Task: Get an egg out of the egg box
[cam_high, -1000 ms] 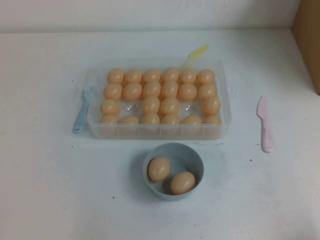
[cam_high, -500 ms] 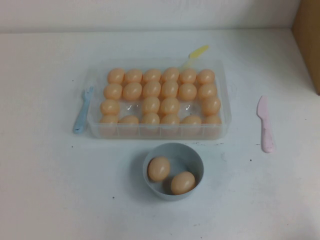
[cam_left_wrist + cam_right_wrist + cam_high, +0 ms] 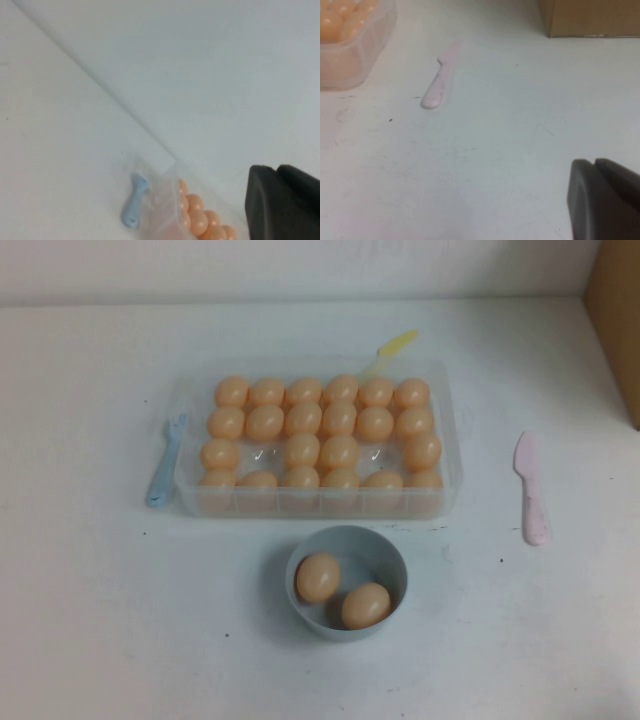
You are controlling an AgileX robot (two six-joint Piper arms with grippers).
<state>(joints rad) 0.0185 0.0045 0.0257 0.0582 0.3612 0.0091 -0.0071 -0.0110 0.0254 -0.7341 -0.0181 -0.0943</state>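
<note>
The egg box is a clear plastic tray in the middle of the table, filled with peach-orange eggs such as one egg; two cells in its third row look empty. Neither arm appears in the high view. In the left wrist view my left gripper hangs above the table off the box's left end, fingers pressed together and empty, with the egg box and some eggs beyond it. My right gripper is shut and empty over bare table, well to the right of the egg box.
A grey-blue bowl holding two eggs stands in front of the box. A blue fork lies by the box's left side, a pink knife to its right, a yellow utensil behind it. A cardboard box stands at the far right.
</note>
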